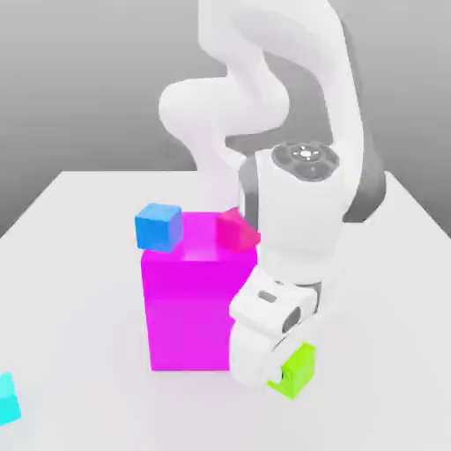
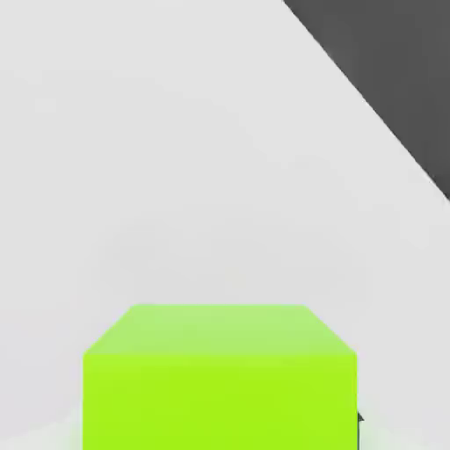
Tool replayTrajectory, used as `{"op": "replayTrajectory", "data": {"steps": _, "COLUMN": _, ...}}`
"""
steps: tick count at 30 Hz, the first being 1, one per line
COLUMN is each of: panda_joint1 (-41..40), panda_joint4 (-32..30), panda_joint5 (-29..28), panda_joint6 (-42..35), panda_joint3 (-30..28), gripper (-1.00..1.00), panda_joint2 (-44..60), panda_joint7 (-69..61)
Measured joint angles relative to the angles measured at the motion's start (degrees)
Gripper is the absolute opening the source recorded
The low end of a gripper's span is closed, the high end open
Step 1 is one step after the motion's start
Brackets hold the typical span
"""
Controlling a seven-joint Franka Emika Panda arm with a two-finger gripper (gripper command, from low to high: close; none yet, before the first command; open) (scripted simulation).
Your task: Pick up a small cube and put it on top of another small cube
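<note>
So the white arm is bent way down over the tabletop [image 1: 79, 264], with its claw [image 1: 286, 374] right at the small lime-green cube [image 1: 294, 370], close to the tabletop's front edge as the exterior view shows it. The claw is pinched nearly all the way in, and it looks clamped on that cube, though the wrist housing covers the fingers from that angle, so I can't see the actual contact. In the hand view the same green cube [image 2: 220, 378] sits big and square right under the camera, plain matte faces, with bare pale tabletop behind it and a dark wedge past the tabletop's edge in one corner. I can't tell whether the cube is resting on the surface or just off it. Just beside the cube, toward the exterior view's left, stands the big magenta block [image 1: 189, 308], way bigger than any of the little cubes, and the arm's wrist overlaps its corner in the picture. A small blue cube [image 1: 159, 226] shows by the block's far upper corner, and a small red cube [image 1: 236, 231] by the top on the other side; whether they sit on the block or on the tabletop behind it I can't say. A small cyan cube [image 1: 7, 398] is way off at the front corner on the exterior view's left, half cut off by the frame.
</note>
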Motion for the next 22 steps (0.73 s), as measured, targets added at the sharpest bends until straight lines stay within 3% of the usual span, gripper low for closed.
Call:
{"op": "replayTrajectory", "data": {"steps": 8, "panda_joint1": -12.35, "panda_joint4": 6.11, "panda_joint5": 3.71, "panda_joint6": -4.09, "panda_joint3": -11.05, "gripper": -1.0, "panda_joint2": 2.1, "panda_joint7": -0.5}}
{"op": "replayTrajectory", "data": {"steps": 11, "panda_joint1": -18.83, "panda_joint4": 10.41, "panda_joint5": 8.75, "panda_joint6": -2.92, "panda_joint3": -12.45, "gripper": -1.0, "panda_joint2": 7.88, "panda_joint7": -2.81}}
{"op": "replayTrajectory", "data": {"steps": 12, "panda_joint1": -21.78, "panda_joint4": 12.37, "panda_joint5": 11.19, "panda_joint6": -1.86, "panda_joint3": -11.91, "gripper": 1.0, "panda_joint2": 11.06, "panda_joint7": -3.93}}
{"op": "replayTrajectory", "data": {"steps": 19, "panda_joint1": -23.89, "panda_joint4": 14.18, "panda_joint5": 12.63, "panda_joint6": -1.74, "panda_joint3": -12.18, "gripper": 1.0, "panda_joint2": 12.99, "panda_joint7": -4.37}}
{"op": "replayTrajectory", "data": {"steps": 22, "panda_joint1": -22.58, "panda_joint4": 14.26, "panda_joint5": 8.81, "panda_joint6": -5.92, "panda_joint3": -14.92, "gripper": 1.0, "panda_joint2": 8.41, "panda_joint7": -1.53}}
